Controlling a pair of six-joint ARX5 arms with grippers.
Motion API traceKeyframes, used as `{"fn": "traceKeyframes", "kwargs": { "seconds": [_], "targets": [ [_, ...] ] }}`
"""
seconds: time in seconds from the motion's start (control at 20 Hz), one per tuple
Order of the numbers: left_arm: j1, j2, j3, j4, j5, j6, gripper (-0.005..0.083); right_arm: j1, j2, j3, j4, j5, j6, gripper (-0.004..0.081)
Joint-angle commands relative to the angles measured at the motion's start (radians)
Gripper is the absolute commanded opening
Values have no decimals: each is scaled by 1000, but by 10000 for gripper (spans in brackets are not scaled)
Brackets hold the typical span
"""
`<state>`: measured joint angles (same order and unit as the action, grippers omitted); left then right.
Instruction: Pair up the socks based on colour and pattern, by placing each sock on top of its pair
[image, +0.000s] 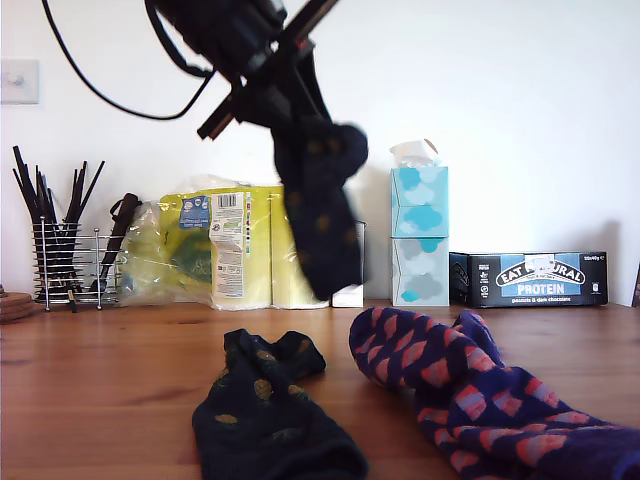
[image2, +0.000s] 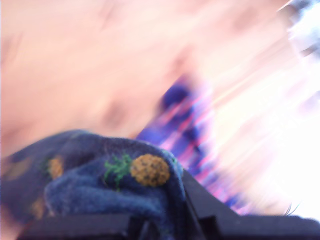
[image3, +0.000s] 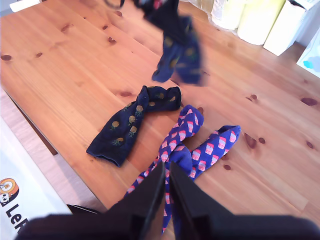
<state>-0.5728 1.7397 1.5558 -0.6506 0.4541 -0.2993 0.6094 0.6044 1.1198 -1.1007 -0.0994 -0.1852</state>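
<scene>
A wooden table (image: 100, 380) fills the bottom of the exterior view. At its back stand a wire basket (image: 70, 262) of black sticks (far left), a yellow pack (image: 225, 250), blue tissue boxes (image: 419, 235) and a dark protein box (image: 535, 279).

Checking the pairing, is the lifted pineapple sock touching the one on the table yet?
Apart. The second wrist view shows the lifted sock hanging above bare wood, clear of the table sock.

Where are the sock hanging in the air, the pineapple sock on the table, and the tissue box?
hanging sock (image: 322, 200): exterior view, mid-leg.
pineapple sock on the table (image3: 131, 123): second wrist view, its middle.
tissue box (image: 419, 210): exterior view, front face.
</scene>
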Motion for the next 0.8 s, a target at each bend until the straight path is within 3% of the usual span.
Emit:
{"fn": "traceKeyframes", "kwargs": {
  "seconds": [0.0, 0.1, 0.25, 0.75],
  "targets": [
    [-9, 8, -26, -72, 3, 32, -20, -1, 0, -14, 3, -6, -5, -12],
    [-13, 18, -27, -161, -42, 113, -20, -1, 0, -14, 1, -7, -5, -12],
    [-9, 22, -28, -156, -96, 124, -20, -1, 0, -14, -2, -30, -5, -12],
    [-4, 22, -28, -257, -74, 122, -20, 13, 0, -14, -5, -33, -5, -12]
  ]
}}
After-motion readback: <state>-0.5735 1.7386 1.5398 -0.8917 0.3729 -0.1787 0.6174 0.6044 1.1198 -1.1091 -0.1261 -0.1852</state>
